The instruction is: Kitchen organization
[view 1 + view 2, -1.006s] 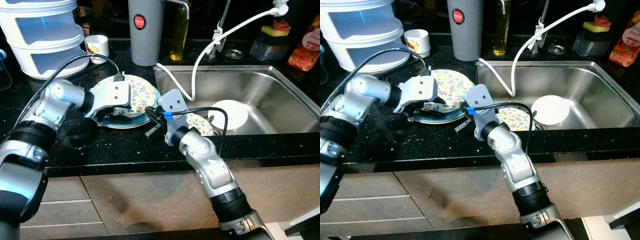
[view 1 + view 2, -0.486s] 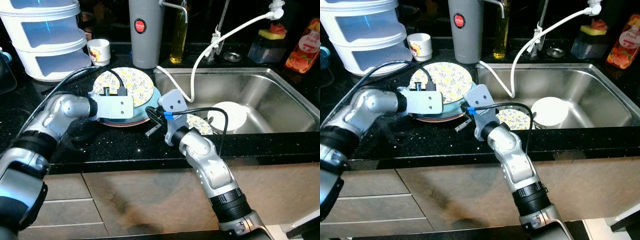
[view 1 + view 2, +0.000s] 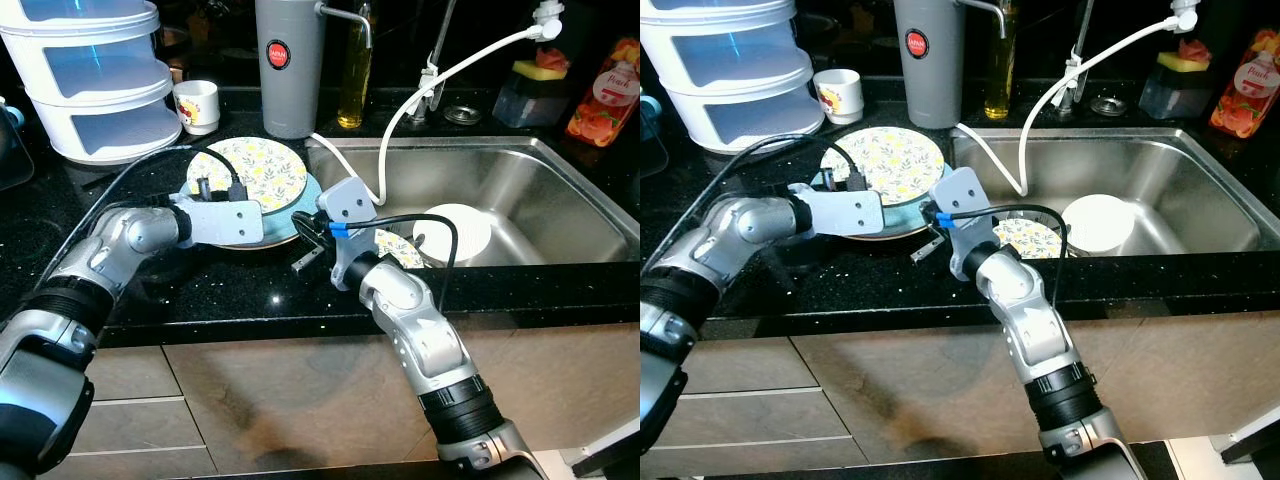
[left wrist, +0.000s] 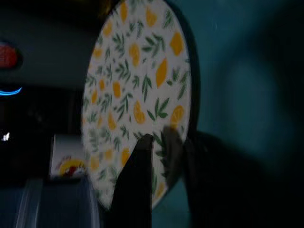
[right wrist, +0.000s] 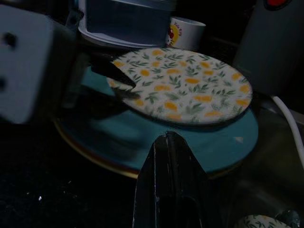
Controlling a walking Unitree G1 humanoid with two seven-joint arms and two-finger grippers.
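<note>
1. The tall grey canister [image 3: 291,62] at the back of the black counter [image 3: 200,295] carries a round red label with small white writing that is too small to read. The white cup [image 3: 196,105] beside it has a red and yellow picture on its side.
2. At the far right of the counter, the red bottle [image 3: 603,92] has an orange fruit label; a word in script runs across its top but is not legible.
3. A slim bottle of yellow oil [image 3: 354,75] stands just right of the canister. A stacked white and translucent blue container [image 3: 88,80] sits at the back left, its contents not visible.
4. The steel sink [image 3: 560,205] holds a white bowl [image 3: 458,229] turned upside down and a lemon-patterned plate [image 3: 400,248], partly hidden behind the right arm. A white hose [image 3: 415,100] curves down into the basin.
5. On the counter left of the sink, a lemon-patterned plate [image 3: 258,172] is tilted, its far edge raised above a teal plate [image 3: 298,205] that lies on a plate with a brownish rim.
6. The left gripper [image 5: 118,76] grasps the lifted plate's near edge, one finger [image 4: 142,180] on the patterned face and the other beneath.
7. The right gripper [image 5: 168,156] points at the stack's sink-side edge, its fingers pressed together and holding nothing.
</note>
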